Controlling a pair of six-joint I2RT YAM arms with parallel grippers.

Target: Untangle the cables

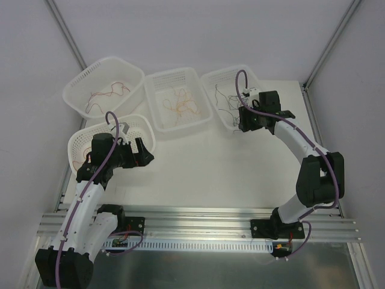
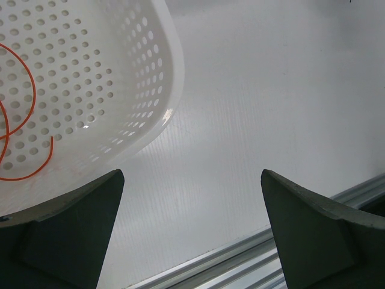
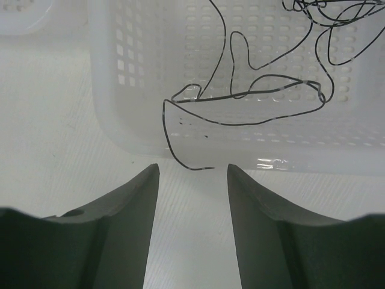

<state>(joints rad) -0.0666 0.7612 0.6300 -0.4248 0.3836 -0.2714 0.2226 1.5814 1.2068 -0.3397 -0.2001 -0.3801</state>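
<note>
The cables are thin wires lying in white baskets: red ones (image 1: 108, 91) at back left, orange ones (image 1: 180, 105) in the middle, black ones (image 1: 225, 102) at back right. My right gripper (image 3: 192, 167) hovers at the near wall of the right basket (image 3: 144, 90), jaws partly apart with nothing between them. A black wire (image 3: 197, 169) hangs over that basket's rim, its loose end just beyond my fingertips. My left gripper (image 2: 192, 174) stands wide open and empty over bare table beside the round basket (image 2: 138, 72), which holds an orange wire (image 2: 27, 176).
Three baskets line the back: left (image 1: 77, 99), middle (image 1: 157, 120) and right (image 1: 207, 78). The round basket (image 1: 147, 129) sits at near left under the left arm. An aluminium rail (image 1: 198, 226) runs along the table's near edge. White walls enclose the table.
</note>
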